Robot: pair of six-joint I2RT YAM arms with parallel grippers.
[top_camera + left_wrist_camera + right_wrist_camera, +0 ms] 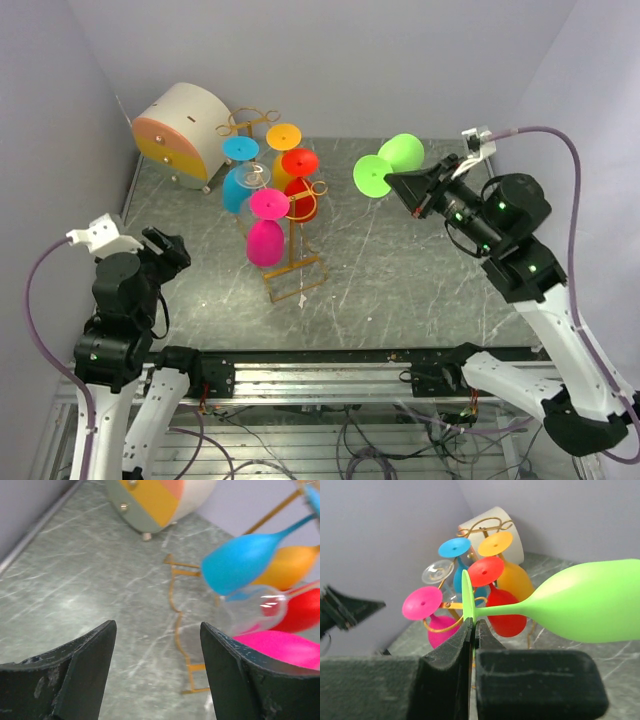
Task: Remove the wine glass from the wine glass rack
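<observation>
To the left of the wine glass rack [290,262], the left gripper [165,250] is seen with its jaws wide apart and nothing in them. On the rack, five other glasses [268,205] are hung with their feet up. To the right of the rack, well apart from it, the green wine glass [400,152] is held in the air. Its foot is clamped in the right gripper [405,185]. The taking-off looks done. The glass has not yet been put down on the tabletop [400,270].
</observation>
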